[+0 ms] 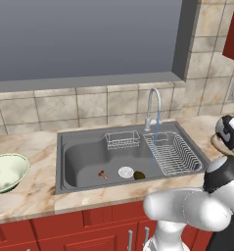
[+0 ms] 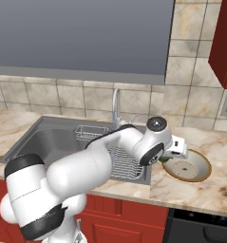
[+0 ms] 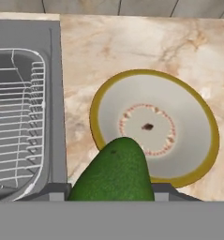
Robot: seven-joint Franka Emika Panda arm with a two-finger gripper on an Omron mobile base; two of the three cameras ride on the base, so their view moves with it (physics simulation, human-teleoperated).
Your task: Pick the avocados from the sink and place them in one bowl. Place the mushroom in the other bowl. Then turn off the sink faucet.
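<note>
With the green avocado (image 3: 114, 171) clamped in my pincer (image 3: 111, 194) above the near rim of the tan bowl (image 3: 197, 117), I judge a release here could drop it on the rim and roll it onto the tabletop (image 3: 113, 44). Its long axis points up the hand view, toward the bowl's centre.

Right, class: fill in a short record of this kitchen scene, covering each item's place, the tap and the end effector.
green avocado: held by end effector, over near rim of shallow tan bowl
dark avocado: in sink, beside drain
mushroom: on sink floor
pale green bowl: on counter left of sink
faucet: water running
</note>
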